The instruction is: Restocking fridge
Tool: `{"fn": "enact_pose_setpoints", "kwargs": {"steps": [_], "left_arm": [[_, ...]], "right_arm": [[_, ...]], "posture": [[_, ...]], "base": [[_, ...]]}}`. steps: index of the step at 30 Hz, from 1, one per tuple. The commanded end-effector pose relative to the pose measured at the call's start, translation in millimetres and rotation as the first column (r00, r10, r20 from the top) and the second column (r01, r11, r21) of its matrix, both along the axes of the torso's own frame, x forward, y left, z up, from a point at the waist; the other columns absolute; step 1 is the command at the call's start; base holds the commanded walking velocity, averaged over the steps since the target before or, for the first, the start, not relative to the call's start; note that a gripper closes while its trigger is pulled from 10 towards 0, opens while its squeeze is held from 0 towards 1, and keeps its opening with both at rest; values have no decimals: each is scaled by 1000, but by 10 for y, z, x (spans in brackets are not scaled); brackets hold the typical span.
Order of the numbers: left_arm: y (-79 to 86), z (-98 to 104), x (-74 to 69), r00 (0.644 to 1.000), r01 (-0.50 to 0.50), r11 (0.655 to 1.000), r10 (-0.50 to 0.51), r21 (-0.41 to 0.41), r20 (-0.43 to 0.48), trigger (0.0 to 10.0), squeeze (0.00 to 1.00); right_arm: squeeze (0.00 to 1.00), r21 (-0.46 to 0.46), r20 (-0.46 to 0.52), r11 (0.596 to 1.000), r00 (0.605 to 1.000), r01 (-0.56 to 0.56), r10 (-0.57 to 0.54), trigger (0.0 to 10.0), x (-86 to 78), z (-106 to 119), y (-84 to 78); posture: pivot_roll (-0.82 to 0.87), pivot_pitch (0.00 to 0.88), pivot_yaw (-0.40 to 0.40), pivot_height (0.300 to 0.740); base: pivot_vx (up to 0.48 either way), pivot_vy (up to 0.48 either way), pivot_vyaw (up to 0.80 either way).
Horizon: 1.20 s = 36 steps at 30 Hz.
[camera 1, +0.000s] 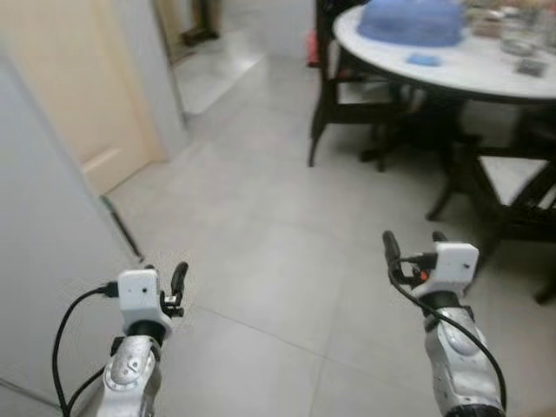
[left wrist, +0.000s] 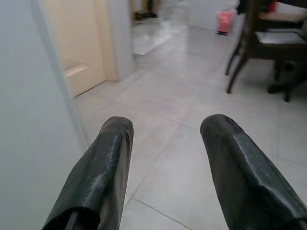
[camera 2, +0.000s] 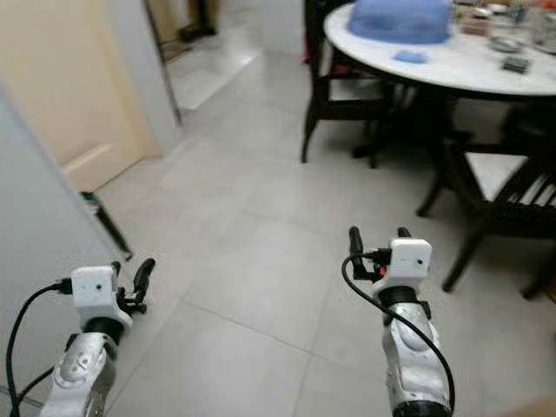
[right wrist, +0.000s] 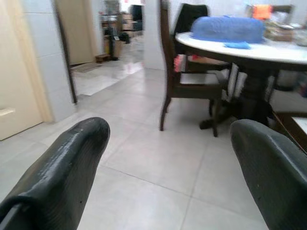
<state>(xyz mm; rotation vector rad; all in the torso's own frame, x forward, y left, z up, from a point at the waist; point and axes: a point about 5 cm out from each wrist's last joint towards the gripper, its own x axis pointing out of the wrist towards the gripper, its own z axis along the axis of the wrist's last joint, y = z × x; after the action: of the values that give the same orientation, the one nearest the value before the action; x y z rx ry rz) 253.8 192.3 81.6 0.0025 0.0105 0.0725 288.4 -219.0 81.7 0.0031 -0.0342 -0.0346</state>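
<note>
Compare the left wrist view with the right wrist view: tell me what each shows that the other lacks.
Left wrist alone: the left gripper, open, and a grey panel close beside it.
Right wrist alone: the right gripper, open, facing the round white table with a blue cover on it.
Both: the grey tiled floor, the cream door and a dark wooden chair.

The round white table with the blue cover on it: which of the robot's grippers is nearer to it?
Right. The right gripper hangs over the floor well short of the table; the left gripper is across, beside a grey panel.
</note>
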Motion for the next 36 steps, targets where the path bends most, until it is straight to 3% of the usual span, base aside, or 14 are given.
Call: {"fn": "enact_pose_setpoints", "kwargs": {"steps": [1, 23, 29, 36], "left_arm": [[49, -13, -30, 1000, -18, 1000, 19, 9, -16, 10000, 0], [91, -95, -54, 998, -38, 999, 39, 13, -57, 10000, 0], [117, -71, -25, 998, -28, 999, 29, 22, -56, 10000, 0], [180, 21, 48, 999, -4, 999, 6, 51, -45, 10000, 0]], "right_arm": [[0, 14, 13, 1000, 1000, -26, 26, 10000, 34, 43, 88], [0, 13, -3, 999, 999, -38, 38, 10000, 60, 23, 134], [0, 53, -29, 999, 1000, -3, 4, 10000, 62, -69, 127], [0, 115, -57, 993, 998, 16, -10, 10000, 64, -205, 299]], "posture": [[-87, 0, -39, 740], [-135, 0, -43, 740], [-114, 0, -6, 740], [-95, 0, 44, 740]], "base": [[0, 0, 800], [0, 0, 800], [0, 0, 800], [0, 0, 638]]}}
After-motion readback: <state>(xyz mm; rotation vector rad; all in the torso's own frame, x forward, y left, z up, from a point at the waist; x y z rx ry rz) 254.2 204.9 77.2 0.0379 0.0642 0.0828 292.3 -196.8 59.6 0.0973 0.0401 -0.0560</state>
